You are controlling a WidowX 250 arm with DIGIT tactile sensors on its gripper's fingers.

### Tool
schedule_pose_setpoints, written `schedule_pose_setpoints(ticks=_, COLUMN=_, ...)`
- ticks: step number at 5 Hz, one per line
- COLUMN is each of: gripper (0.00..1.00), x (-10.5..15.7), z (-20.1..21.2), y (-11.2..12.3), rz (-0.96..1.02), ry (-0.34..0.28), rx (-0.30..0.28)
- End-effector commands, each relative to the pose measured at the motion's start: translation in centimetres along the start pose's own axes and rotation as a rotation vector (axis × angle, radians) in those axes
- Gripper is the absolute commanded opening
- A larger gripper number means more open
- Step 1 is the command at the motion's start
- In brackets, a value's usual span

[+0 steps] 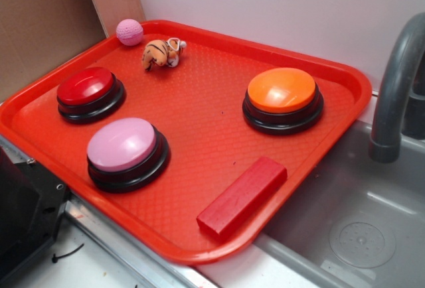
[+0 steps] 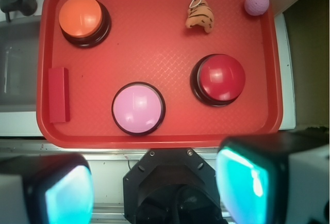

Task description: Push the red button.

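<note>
Your red button (image 2: pixel 221 78) sits on the red tray (image 2: pixel 154 33), a glossy dark-red dome on a black round base; in the wrist view it lies at about 3 o'clock from the tray's middle, and in the exterior view (image 1: pixel 87 87) it sits toward the tray's 9 o'clock side. Nothing touches it. Just beside it, at its 8 o'clock in the wrist view, you have the pink button (image 2: pixel 138 108), apart from it with a strip of bare tray between. At 11 o'clock from the red button lies a small striped tiger toy (image 2: pixel 200 16), and at 1 o'clock, in the tray's corner, a small pink ball (image 2: pixel 257 2). Well apart, in the far corner at 10 o'clock, stands the orange button (image 2: pixel 81 17). A red block (image 2: pixel 59 94) lies flat along the tray's 9 o'clock edge, just below the orange button.

Your gripper (image 2: pixel 154 190) hangs off the tray at its 6 o'clock edge, over the dark robot base (image 2: pixel 172 188) (only the two blurred fingers (image 2: pixel 247 182) show at the bottom corners of the wrist view). The fingers stand wide apart with nothing between them. A grey sink (image 1: pixel 358 228) with a grey faucet (image 1: pixel 395 82) sits against the tray's orange-button side
</note>
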State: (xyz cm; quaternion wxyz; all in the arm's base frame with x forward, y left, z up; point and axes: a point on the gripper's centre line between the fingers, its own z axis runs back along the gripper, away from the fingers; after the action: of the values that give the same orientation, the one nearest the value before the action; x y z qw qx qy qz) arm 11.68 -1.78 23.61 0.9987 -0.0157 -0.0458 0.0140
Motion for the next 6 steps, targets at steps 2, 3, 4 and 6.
schedule_pose_setpoints(ticks=2, gripper=1.00, x=1.0, z=-2.4, y=4.2, rz=0.159, ry=0.026, rx=-0.043)
schedule_pose_setpoints(ticks=3, gripper=1.00, x=3.1, z=-4.6, y=7.6, rz=0.281, ry=0.013, rx=-0.046)
schedule_pose_setpoints(ticks=4, gripper=1.00, x=4.5, z=-7.9, y=9.7, rz=0.346, ry=0.001, rx=-0.003)
schedule_pose_setpoints(ticks=6, gripper=1.00, x=6.1, z=-14.3, y=11.4, rz=0.338, ry=-0.025, rx=0.061)
